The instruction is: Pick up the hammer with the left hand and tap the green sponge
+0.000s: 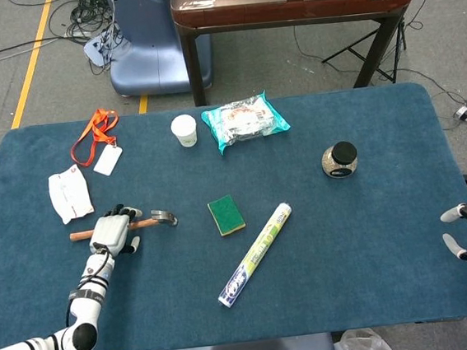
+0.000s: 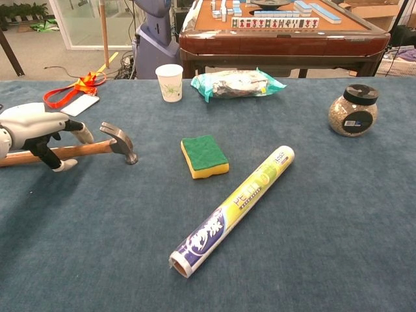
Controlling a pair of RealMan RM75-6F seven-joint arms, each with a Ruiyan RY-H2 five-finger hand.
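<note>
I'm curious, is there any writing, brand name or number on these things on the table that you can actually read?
None can be read for certain.
Roll: printing along the wrapper, too blurred to read.
Jar: small label, too small to read.
Paper cup: faint green print, not legible.
Teal packet: pictures and print, unreadable.
White card on the orange lanyard: blank as far as visible.

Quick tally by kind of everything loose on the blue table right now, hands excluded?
Hammer: 1
Green sponge: 1
Wrap roll: 1
Paper cup: 1
Jar: 1
Snack bag: 1
Lanyard with badge: 1
White packet: 1
Total: 8
</note>
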